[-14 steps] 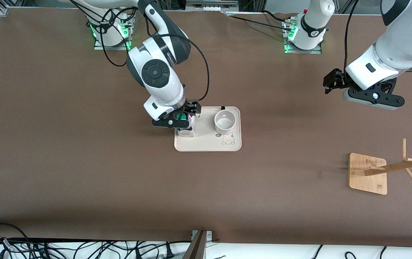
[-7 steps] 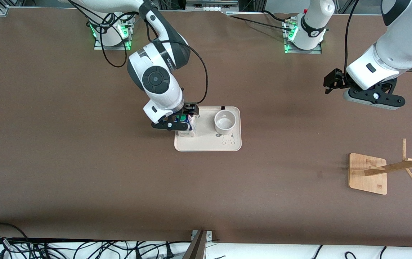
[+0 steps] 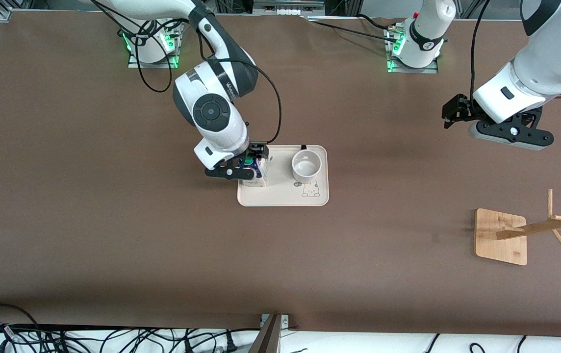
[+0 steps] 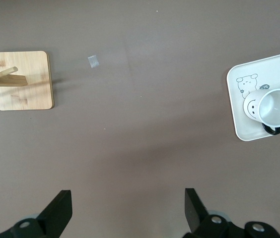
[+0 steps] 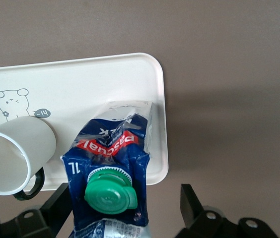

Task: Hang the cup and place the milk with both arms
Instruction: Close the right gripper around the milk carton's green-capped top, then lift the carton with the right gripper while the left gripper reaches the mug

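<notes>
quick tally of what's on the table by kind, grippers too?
Cup: 1
Milk: 1
Tray: 1
Wooden rack: 1
Grippers: 2, right gripper around the milk, left gripper waiting open over bare table
Total: 6

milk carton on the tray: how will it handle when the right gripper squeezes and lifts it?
The milk carton is probably soft-walled: its blue top already looks creased, so a hard squeeze may dent it. It stands tall on a narrow base on the tray, so a sideways nudge could tip it toward the cup. The right gripper straddles its top.
</notes>
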Available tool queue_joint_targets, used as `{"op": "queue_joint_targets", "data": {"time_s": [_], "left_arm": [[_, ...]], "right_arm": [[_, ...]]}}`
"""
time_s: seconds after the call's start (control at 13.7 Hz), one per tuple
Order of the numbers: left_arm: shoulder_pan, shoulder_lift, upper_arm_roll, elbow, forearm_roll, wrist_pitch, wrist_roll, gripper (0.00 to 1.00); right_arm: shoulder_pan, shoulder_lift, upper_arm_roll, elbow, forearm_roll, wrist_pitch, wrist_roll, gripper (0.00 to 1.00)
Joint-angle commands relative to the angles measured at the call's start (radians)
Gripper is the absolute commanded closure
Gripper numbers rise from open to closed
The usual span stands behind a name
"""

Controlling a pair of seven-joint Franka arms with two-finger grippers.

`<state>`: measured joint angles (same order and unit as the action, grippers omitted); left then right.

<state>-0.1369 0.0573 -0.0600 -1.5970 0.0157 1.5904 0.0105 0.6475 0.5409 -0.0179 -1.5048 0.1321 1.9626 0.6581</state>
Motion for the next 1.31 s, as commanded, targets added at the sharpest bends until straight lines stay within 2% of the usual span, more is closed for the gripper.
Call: {"op": "queue_joint_targets", "data": {"time_s": [0.0,0.07,0.8,1.24], "left_arm": [[0.005,0.013,-0.001,0.026,-0.002,-0.012,0.003,0.00],[0.005,0.013,-0.001,0.026,-0.002,-0.012,0.003,0.00],[0.003,0.018,0.005,0.037,-0.002,-0.014,0.003,0.00],[0.002,0.033,0.000,0.061,0.004,-0.020,0.011,0.00]], "right_arm": [[-0.005,-0.001,0.004,0.000,-0.014,-0.005,-0.008,0.30],[-0.005,-0.001,0.004,0.000,-0.012,-0.005,-0.008,0.56],[-0.005,0.008,0.004,0.011,-0.012,0.004,-0.023,0.61],[-0.014,-0.033,-0.007,0.014,-0.009,-0.010,-0.041,0.63]]}}
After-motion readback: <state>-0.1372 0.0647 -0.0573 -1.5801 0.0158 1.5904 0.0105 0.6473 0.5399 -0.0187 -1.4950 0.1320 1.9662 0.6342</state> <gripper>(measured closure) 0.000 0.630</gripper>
